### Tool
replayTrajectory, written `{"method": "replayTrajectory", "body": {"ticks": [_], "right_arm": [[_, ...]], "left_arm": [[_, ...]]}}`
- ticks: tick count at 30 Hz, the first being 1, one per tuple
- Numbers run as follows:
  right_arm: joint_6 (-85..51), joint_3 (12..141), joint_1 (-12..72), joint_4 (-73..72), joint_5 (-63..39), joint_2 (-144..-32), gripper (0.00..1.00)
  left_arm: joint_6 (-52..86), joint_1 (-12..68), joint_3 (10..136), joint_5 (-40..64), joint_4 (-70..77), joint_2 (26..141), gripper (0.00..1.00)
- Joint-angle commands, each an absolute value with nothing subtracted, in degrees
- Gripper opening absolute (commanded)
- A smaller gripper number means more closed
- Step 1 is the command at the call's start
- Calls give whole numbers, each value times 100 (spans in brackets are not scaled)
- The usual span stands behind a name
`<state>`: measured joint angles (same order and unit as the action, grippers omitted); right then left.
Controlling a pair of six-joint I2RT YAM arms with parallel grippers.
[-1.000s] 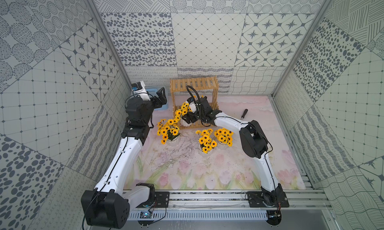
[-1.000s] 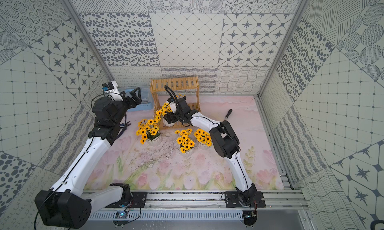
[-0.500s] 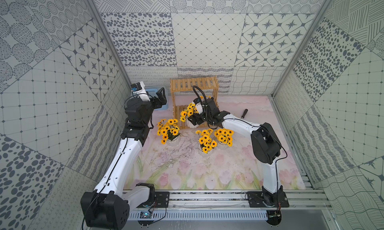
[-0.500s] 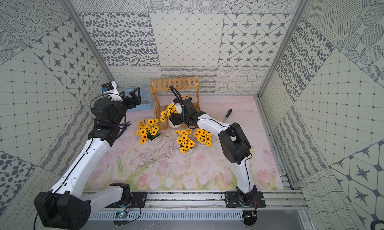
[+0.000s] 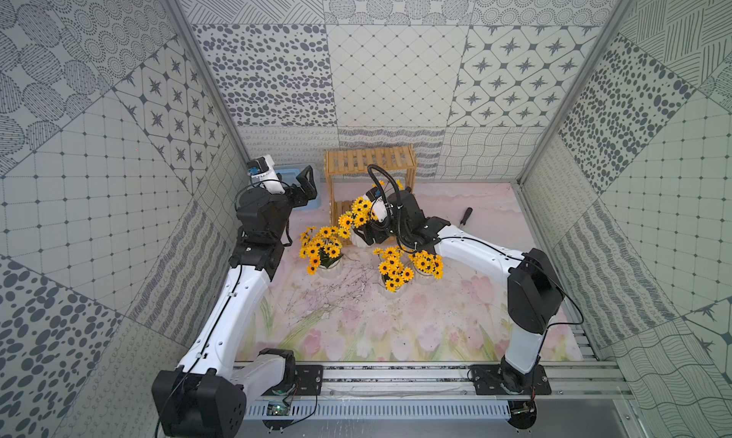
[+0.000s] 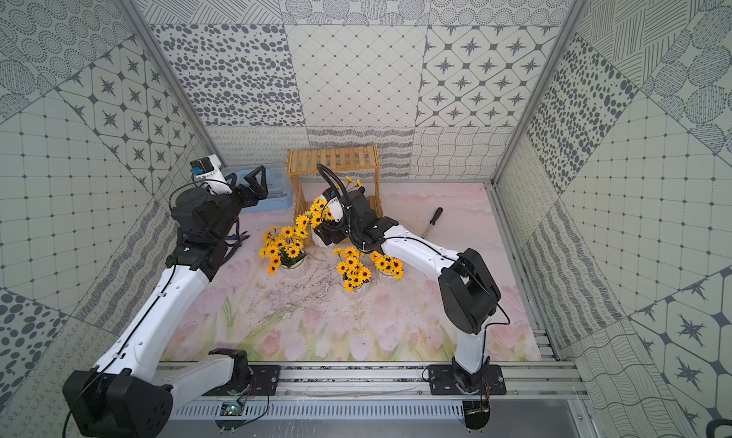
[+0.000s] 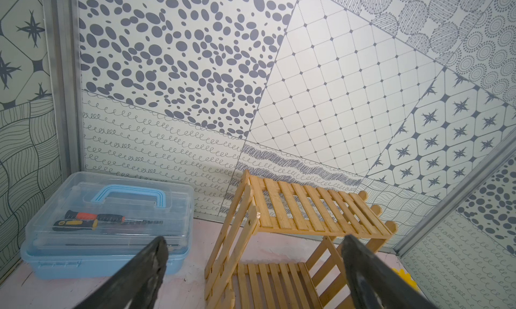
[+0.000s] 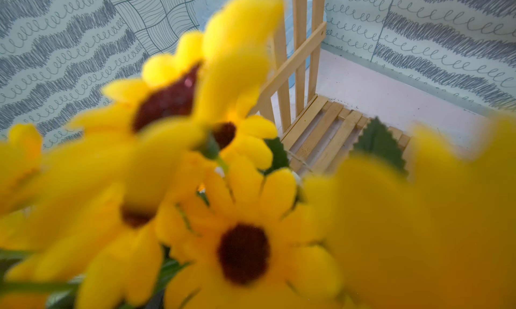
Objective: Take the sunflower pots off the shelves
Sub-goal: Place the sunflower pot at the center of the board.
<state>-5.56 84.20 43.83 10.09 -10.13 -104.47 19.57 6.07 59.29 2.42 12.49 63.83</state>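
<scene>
The wooden shelves (image 5: pixel 370 166) (image 6: pixel 334 162) stand at the back wall, and both tiers are bare in the left wrist view (image 7: pixel 307 209). My right gripper (image 5: pixel 372 234) (image 6: pixel 330 234) is shut on a sunflower pot (image 5: pixel 358 218) (image 6: pixel 313 218), just in front of the lower tier. That pot's blooms (image 8: pixel 243 251) fill the right wrist view and hide the jaws. Three more sunflower pots stand on the mat (image 5: pixel 323 250) (image 5: pixel 392 271) (image 5: pixel 426 263). My left gripper (image 5: pixel 307 182) (image 7: pixel 254 265) hangs open and empty above the back left corner.
A blue-and-clear toolbox (image 7: pixel 106 223) (image 6: pixel 277 194) sits left of the shelves against the wall. A black-handled screwdriver (image 5: pixel 463 218) lies on the mat to the right. Thin twigs (image 5: pixel 336 289) are printed on the mat in front of the pots.
My right gripper has drawn back from the lower shelf with the sunflower pot in it, and its elbow has swung right. The left arm has not moved.
</scene>
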Motion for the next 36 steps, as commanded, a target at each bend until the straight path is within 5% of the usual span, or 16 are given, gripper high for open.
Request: {"method": "replayTrajectory", "body": {"ticks": [1,20,36], "right_arm": [[-485,8328,4509,565,-1031,-10015,50],[-494,7259,5244,513,-1142,-9510,50],[-593,6950,5512,-48,-1483,-10133,50]], "left_arm": [[1985,571,5909,338,1531,6294,97],[1922,571,5831,368,1452,6057,97],[1839,573,5756,294,1276,5855,97]]}}
